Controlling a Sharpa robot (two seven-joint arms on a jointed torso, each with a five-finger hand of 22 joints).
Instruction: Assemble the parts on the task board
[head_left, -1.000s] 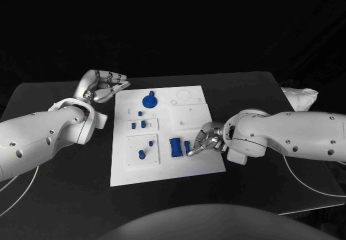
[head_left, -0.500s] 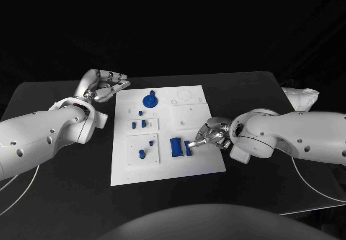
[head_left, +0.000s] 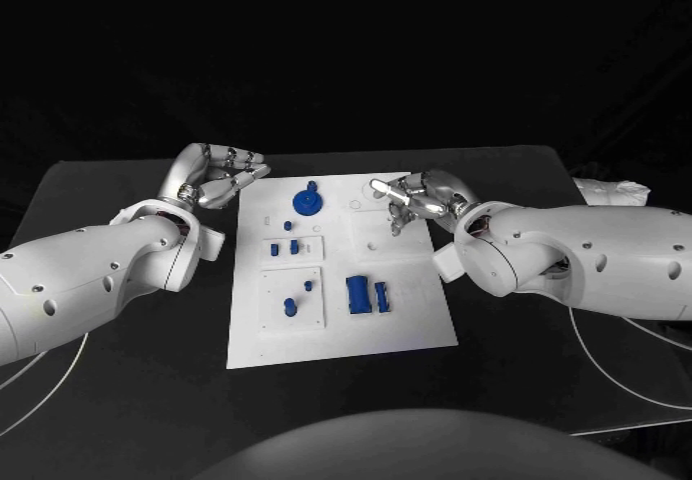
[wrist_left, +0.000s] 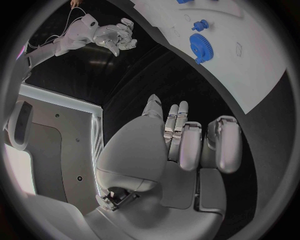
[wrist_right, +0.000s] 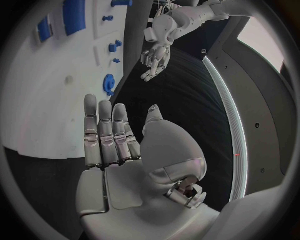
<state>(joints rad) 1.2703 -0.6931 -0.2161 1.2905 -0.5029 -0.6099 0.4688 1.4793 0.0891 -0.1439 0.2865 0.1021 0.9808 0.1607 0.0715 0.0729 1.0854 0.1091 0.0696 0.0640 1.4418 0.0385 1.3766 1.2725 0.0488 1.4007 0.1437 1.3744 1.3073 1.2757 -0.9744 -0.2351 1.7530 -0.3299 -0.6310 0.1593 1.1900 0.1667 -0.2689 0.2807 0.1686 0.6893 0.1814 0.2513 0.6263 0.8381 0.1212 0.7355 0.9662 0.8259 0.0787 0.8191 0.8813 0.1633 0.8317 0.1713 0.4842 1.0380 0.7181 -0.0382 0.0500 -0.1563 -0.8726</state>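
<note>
The white task board (head_left: 411, 330) lies in the middle of the black table. On it are a blue gear (head_left: 307, 201), two small blue pieces (head_left: 284, 246), two more on a raised square (head_left: 294, 299), and a wide blue block (head_left: 356, 294) beside a narrow one (head_left: 381, 293). My right hand (head_left: 411, 195) hovers over the board's far right part with its fingers apart, holding nothing; its straight fingers (wrist_right: 103, 135) show in the right wrist view. My left hand (head_left: 216, 172) sits off the board's far left corner, its fingers (wrist_left: 187, 145) curled in on nothing.
A white bundle (head_left: 613, 190) lies at the table's far right edge. Cables (head_left: 620, 370) trail over the table to the right of the board. Bare black table (head_left: 130, 400) surrounds the board.
My right hand has left the narrow blue block and travelled from the board's near right part to its far right part. The blocks stay put. My left hand is unchanged.
</note>
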